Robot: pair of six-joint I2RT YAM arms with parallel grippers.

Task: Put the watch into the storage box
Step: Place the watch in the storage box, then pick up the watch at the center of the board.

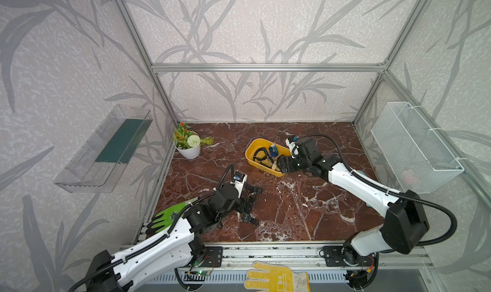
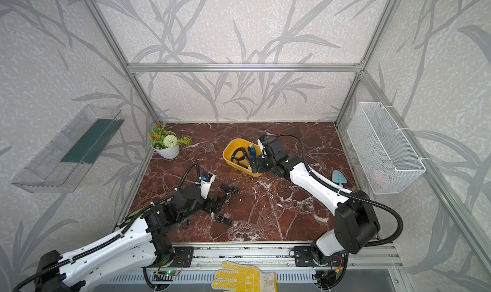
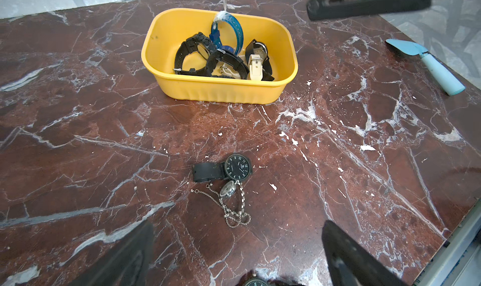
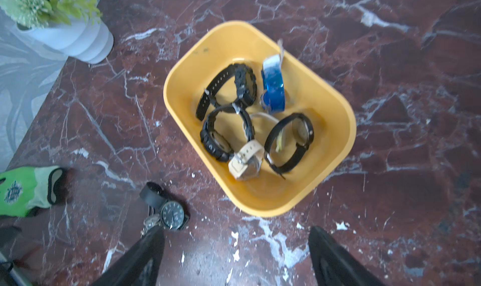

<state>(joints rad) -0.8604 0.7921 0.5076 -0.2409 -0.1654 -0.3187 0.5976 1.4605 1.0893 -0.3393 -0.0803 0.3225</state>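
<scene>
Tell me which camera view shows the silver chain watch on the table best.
The left wrist view: the silver chain watch lies whole and sharp on the marble table, chain spread, beside the black watch. The right wrist view gives only a blurred, partly hidden bit. In the top views it is at most a speck.

Yellow storage box (image 3: 218, 92) holds several watches (image 3: 226, 60); black watch (image 3: 238, 166) lies flat outside.
</scene>
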